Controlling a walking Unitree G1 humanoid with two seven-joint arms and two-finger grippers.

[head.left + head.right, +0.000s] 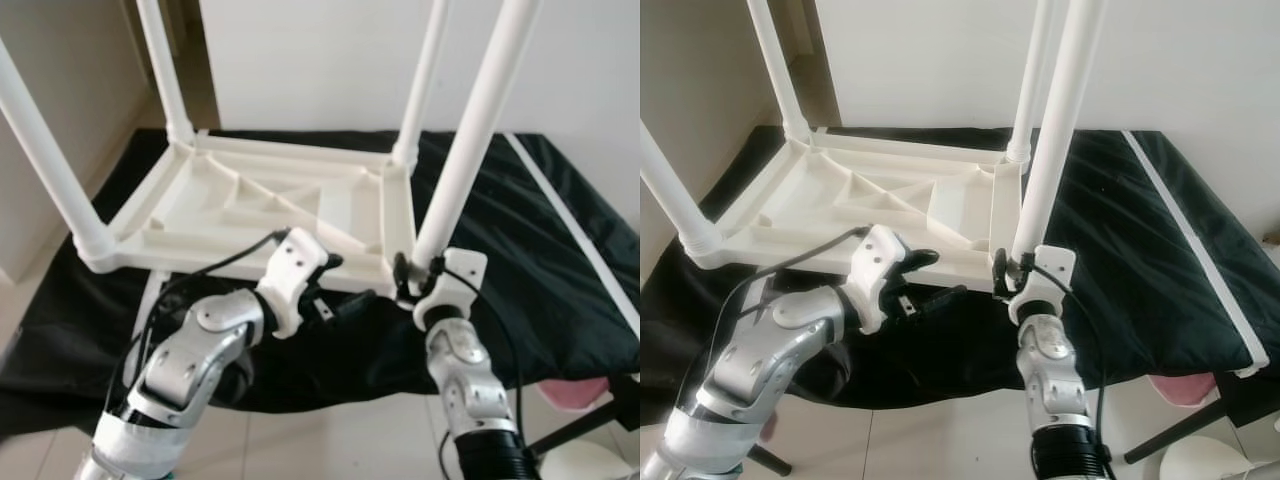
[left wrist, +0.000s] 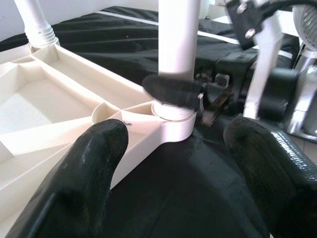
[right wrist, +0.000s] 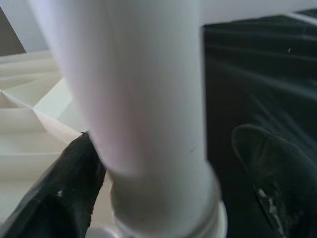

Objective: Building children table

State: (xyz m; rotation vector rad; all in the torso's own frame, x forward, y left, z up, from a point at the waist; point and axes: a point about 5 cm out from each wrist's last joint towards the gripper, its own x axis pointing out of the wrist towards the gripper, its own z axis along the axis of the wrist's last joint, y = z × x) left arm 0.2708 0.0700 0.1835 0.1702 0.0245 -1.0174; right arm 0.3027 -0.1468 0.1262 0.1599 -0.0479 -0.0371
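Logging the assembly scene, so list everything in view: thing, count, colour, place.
tabletop: one, cream, upside down on the cloth
legs: four, white, upright in the tabletop's corners
cloth: one, black, spread under the table
strips: two, white, one lying along the cloth's right side, one on the left running under the tabletop
pink thing: one, at the cloth's lower right edge; cannot tell what it is
floor: pale tiles, in front of the cloth
wall: white, behind
left end effector: open, near the front right corner
right end effector: fingers either side of the front right leg; grip unclear
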